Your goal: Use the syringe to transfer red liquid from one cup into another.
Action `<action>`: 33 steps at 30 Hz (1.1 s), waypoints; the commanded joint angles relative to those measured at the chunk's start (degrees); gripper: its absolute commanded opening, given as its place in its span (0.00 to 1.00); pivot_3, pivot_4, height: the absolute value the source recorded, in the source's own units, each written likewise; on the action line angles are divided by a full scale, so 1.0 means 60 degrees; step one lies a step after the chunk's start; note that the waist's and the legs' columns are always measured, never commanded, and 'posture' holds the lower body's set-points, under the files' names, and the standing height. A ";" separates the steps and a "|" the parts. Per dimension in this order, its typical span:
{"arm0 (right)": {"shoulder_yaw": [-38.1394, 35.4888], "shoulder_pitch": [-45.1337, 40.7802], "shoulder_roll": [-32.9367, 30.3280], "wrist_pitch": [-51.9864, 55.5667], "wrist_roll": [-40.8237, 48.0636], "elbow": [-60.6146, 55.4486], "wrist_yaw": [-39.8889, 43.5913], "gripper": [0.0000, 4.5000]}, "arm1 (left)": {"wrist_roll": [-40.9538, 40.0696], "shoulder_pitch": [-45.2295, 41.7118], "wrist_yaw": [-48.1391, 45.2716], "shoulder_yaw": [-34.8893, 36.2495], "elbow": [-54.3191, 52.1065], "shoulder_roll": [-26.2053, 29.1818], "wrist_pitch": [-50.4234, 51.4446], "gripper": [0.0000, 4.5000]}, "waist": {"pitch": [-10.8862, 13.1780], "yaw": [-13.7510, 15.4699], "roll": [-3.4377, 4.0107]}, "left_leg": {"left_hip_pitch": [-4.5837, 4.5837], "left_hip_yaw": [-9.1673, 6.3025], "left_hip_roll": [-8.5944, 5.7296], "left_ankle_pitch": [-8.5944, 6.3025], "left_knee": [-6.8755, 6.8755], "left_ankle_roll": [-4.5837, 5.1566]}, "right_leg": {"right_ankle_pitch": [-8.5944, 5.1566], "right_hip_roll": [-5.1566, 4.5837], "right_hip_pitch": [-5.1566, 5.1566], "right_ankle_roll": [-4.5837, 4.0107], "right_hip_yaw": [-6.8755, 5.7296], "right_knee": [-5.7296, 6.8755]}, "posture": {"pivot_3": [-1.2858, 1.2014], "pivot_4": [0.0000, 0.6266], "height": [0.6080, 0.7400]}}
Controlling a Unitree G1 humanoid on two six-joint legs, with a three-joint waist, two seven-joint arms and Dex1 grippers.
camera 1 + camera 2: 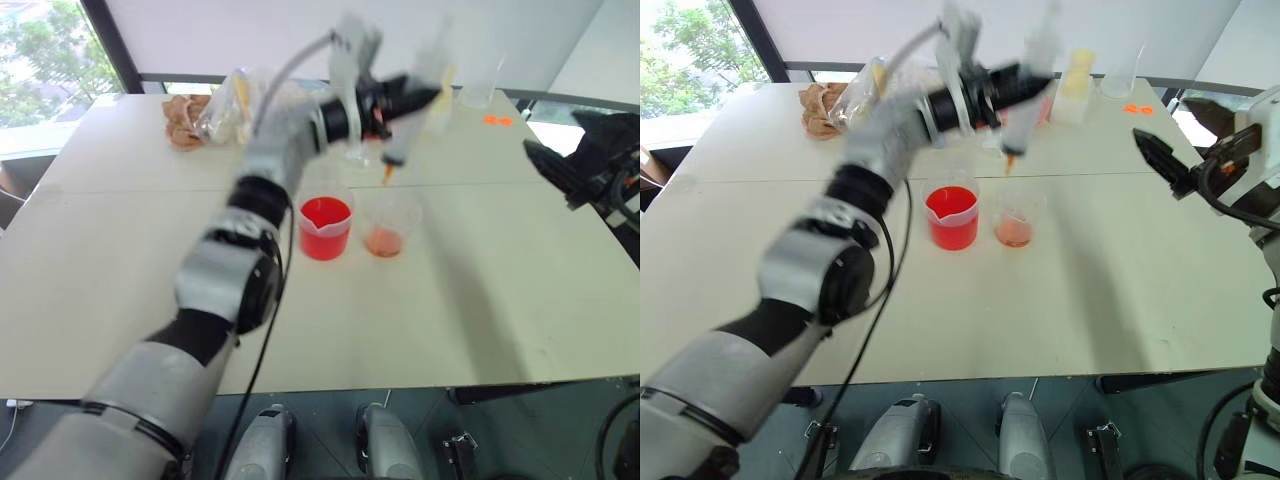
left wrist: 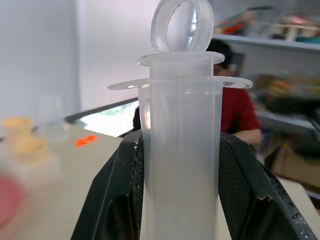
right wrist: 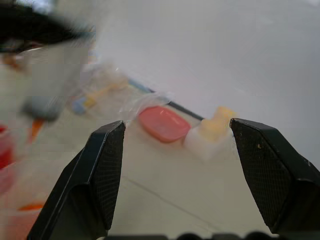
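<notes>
**Syringe held upright over the plain cup, right gripper empty**

Nearest the robot, on the white table (image 1: pixel 500 300), two cups stand just beside each other. The spouted beaker (image 1: pixel 325 228), on the left, is well filled with red liquid (image 1: pixel 324 214). The plain clear cup (image 1: pixel 386 224), on the right, shows only a shallow orange-red layer at its bottom.

Above the plain cup the left gripper (image 1: pixel 400 102) is clamped on the barrel of the syringe (image 1: pixel 403 125). The syringe stands roughly upright, clear of the cups, its narrow tip pointing down and tinted orange. In the left wrist view the two black fingers (image 2: pixel 115 200) press against either side of the clear barrel, with the flange and the ring of the plunger above them.

At the right edge of the scene the right gripper (image 1: pixel 1160 160) hangs above the table, well apart from the cups. Its jaws stand wide apart with nothing between them, as the right wrist view confirms (image 3: pixel 172 175).

Along the far edge of the table lie a crumpled brown cloth (image 1: pixel 183 120) and a clear plastic bag (image 1: pixel 228 110) at left, a pale yellow-topped container (image 1: pixel 1076 85) and a tall clear vessel (image 1: pixel 1120 75) farther right, and a small orange item (image 1: pixel 498 120) beyond them.
</notes>
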 commanded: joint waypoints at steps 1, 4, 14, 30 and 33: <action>0.0447 -0.0442 -0.0327 0.0601 0.1363 -0.1171 0.0561 0.77 | -0.0041 -0.1269 0.1100 0.0120 -0.0040 0.0878 0.2811 0.35 | -0.0003 -0.0071 0.0005 | 0.0004 -0.0002 0.0002 -0.0001 -0.0001 0.0001 | -0.0002 0.0001 0.0003 0.0003 0.0000 -0.0004 | 0.52 0.24 1.00; 0.1314 -0.0752 -0.0336 0.1013 0.2226 -0.1883 0.0910 0.77 | 0.0112 -0.1823 0.2354 0.0196 0.0463 0.1761 0.5355 0.35 | -0.0010 -0.0100 0.0017 | 0.0021 -0.0001 0.0002 -0.0001 -0.0001 0.0002 | -0.0005 0.0001 0.0020 0.0009 0.0000 -0.0005 | 0.52 0.24 1.00; 0.3916 -0.0784 0.0424 0.0457 0.1991 -0.1557 0.1974 0.77 | 0.0176 0.0027 0.6376 0.2092 -0.2444 0.3100 1.1557 0.35 | 0.0014 -0.0021 -0.0026 | 0.0021 -0.0019 -0.0001 0.0008 0.0020 -0.0015 | -0.0013 -0.0007 0.0005 0.0018 0.0005 0.0095 | 0.52 0.24 1.00; 0.4966 -0.0971 0.1383 -0.0036 0.0931 -0.0736 0.2144 0.79 | -0.5024 0.5940 1.2054 0.3870 -0.7283 0.0874 1.1955 0.55 | 0.0013 0.0009 -0.0030 | -0.0004 -0.0025 0.0003 0.0063 0.0026 -0.0118 | -0.0001 -0.0026 -0.0047 -0.0003 0.0029 0.0098 | 0.52 0.24 1.00; 0.4806 -0.0740 0.1335 0.0049 0.0940 -0.0907 0.2013 0.79 | -0.5772 0.6206 1.2887 0.3790 -0.7585 0.0896 1.1955 0.79 | 0.0012 0.0006 -0.0029 | 0.0001 -0.0025 0.0002 0.0062 0.0026 -0.0117 | -0.0001 -0.0026 -0.0043 -0.0003 0.0029 0.0099 | 0.52 0.24 1.00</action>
